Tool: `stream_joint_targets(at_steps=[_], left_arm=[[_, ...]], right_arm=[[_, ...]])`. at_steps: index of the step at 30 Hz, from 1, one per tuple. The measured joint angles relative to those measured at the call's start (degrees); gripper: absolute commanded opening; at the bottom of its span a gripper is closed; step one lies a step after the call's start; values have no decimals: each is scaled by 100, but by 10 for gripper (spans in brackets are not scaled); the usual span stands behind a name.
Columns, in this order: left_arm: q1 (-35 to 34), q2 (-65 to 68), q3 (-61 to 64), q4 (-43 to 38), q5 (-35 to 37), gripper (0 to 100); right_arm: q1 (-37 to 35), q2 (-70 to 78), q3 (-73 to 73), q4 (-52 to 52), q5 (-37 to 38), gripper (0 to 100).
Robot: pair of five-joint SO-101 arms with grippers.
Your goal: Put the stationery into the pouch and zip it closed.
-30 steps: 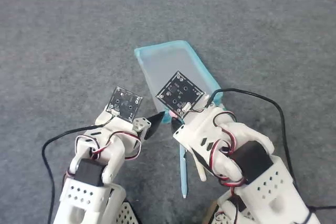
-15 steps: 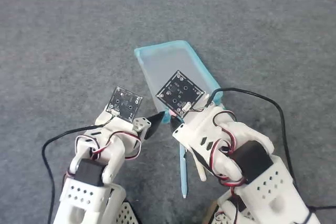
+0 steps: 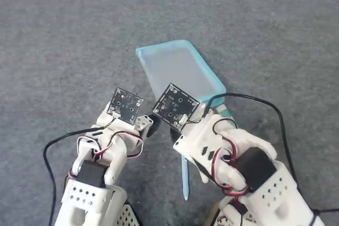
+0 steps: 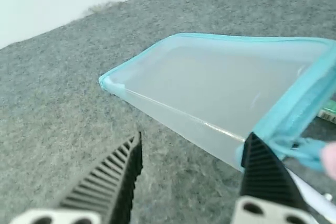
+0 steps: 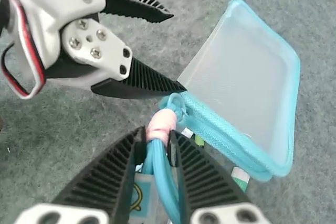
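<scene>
Right fingers (image 5: 116, 174) pinching blue zipper cord (image 5: 157, 156), pink bead (image 5: 161, 124) just ahead of tips. Pouch (image 5: 247, 87) lies ahead, long axis running away. Left fingers (image 4: 113, 177) spread beside near corner; right arm nearer for zipping, I judge.

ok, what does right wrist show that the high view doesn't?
Right wrist adds: right pincer shut on the blue zipper cord by its pink bead; left pincer open near the zip pull. High adds: left arm and right arm bodies, the pen's pointed tip. Shared: blue-edged clear pouch, grey mat.
</scene>
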Motion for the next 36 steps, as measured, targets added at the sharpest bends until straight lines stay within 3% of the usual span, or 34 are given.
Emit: stream_joint_targets(at_steps=[8, 13, 19, 27, 36], left_arm=[[-88, 0, 0, 53, 0, 272], [220, 0, -378, 1011, 0, 273], [290, 9, -378, 1011, 0, 273], [-220, 9, -378, 712, 0, 273], [-273, 9, -378, 686, 0, 273]], right_arm=[[229, -26, 0, 9, 158, 6], [738, 202, 0, -440, 141, 6], [765, 1020, -492, -642, -185, 6], [756, 1037, -571, -651, -255, 6], [484, 1011, -571, -545, -255, 6]])
